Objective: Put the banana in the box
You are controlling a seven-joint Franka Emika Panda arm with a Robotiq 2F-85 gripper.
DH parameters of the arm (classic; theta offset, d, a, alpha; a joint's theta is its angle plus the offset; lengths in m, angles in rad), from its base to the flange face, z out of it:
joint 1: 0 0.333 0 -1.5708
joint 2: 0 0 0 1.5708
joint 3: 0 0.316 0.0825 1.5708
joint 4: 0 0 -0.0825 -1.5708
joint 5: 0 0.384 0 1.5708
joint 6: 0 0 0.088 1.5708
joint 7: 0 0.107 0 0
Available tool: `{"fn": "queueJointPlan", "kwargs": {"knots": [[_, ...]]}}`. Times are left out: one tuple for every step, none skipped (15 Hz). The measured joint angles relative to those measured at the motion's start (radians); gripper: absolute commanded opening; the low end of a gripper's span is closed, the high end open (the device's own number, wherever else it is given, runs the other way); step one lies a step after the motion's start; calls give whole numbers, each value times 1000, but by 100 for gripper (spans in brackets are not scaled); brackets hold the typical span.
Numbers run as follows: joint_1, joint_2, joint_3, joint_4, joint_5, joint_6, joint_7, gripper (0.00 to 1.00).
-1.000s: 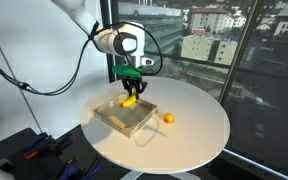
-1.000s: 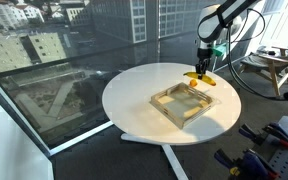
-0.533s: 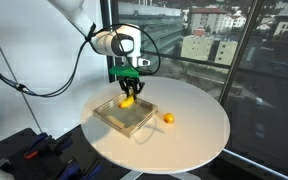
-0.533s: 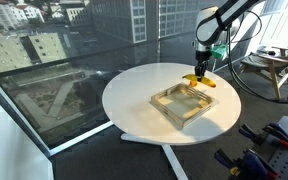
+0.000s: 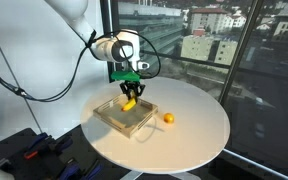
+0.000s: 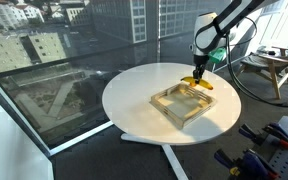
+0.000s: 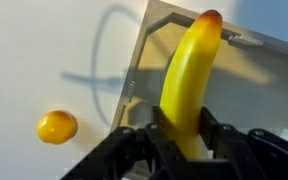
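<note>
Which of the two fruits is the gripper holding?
The banana, long and yellow, clamped in the gripper above the box; the small round orange fruit lies free on the table.

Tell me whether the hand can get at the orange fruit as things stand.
Probably not yet: the hand is shut on the banana. The orange fruit itself lies uncovered on the table, outside the box.
</note>
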Motion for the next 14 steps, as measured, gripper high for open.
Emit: {"fn": "queueJointPlan", "kwargs": {"knots": [[0,8,1,0,0,10,-2,16],[0,17,3,0,0,20,-3,16],[0,25,4,0,0,28,-4,16],[0,33,6,0,0,34,-5,16],[0,41,7,0,0,39,-6,16],[0,49,8,2,0,44,-7,16],[0,57,8,4,0,47,-7,16],[0,65,9,7,0,47,-8,16],[0,74,9,12,0,47,-8,16],[0,82,10,18,0,47,-8,16],[0,90,11,25,0,47,-8,16],[0,98,11,34,0,47,-8,16],[0,104,12,44,0,46,-8,16],[0,110,12,54,0,46,-8,16]]}}
